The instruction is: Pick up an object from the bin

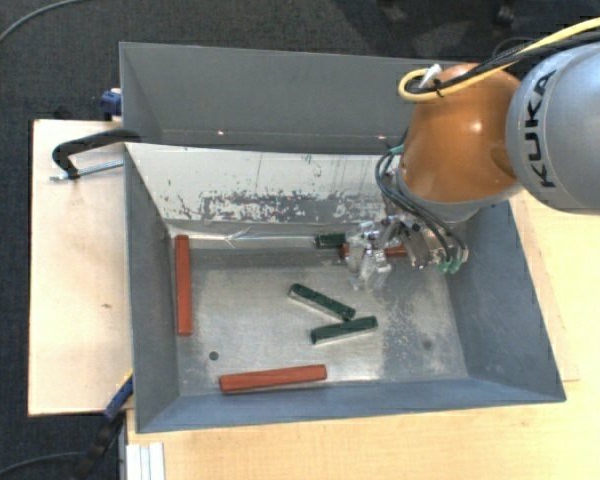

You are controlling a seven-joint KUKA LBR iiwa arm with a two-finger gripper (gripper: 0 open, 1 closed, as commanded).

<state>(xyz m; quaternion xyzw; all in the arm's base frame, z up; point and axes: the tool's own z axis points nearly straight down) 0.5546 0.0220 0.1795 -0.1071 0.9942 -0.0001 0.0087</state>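
Observation:
My gripper (368, 258) hangs low near the bin's back wall, right of the middle. A short dark green piece (329, 240) lies just to its left against the back wall. Bits of a red thing (396, 254) show beside and behind the gripper, mostly hidden by it. Just in front of the gripper, two dark green bars lie on the floor: one slanted (320, 301), the other (343, 330) below it, their right ends close together.
A red bar (183, 284) lies along the left wall. Another red bar (272, 377) lies along the front wall. A small dark spot (213, 356) marks the floor at the front left. The arm's orange cover and cables hang over the back right corner.

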